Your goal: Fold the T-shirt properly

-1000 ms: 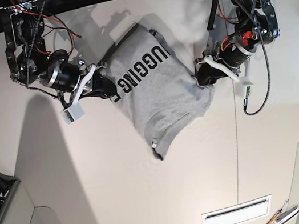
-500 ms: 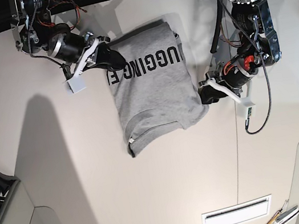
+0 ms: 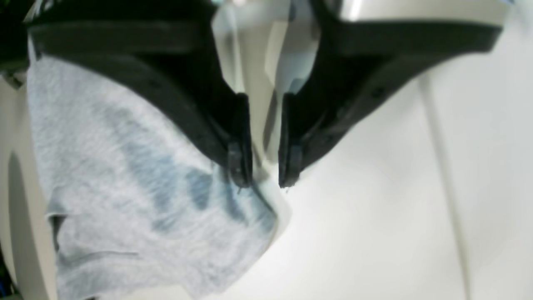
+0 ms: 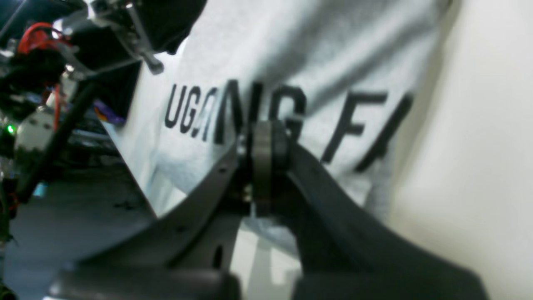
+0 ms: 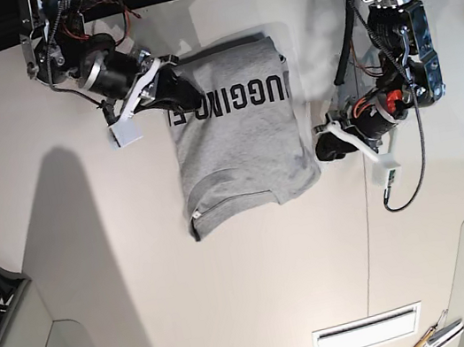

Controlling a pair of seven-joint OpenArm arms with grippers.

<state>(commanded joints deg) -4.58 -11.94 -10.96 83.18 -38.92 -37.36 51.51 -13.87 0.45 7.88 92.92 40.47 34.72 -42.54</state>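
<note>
Folded T-shirt (image 5: 240, 141) on white table (image 5: 236, 298)
Right pincer (image 4: 262, 143) clenched on lettered edge; left pincer (image 3: 264, 183) released beside hem; nothing obstructs.

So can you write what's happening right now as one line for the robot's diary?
T-shirt: on table, lettering up | right gripper: shut on T-shirt, lettered edge | left gripper: open, just off shirt corner

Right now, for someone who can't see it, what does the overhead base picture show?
A grey T-shirt with black lettering lies partly folded on a white table. The right gripper pinches its lettered edge, while the left gripper sits, slightly open, just off the opposite side.
</note>
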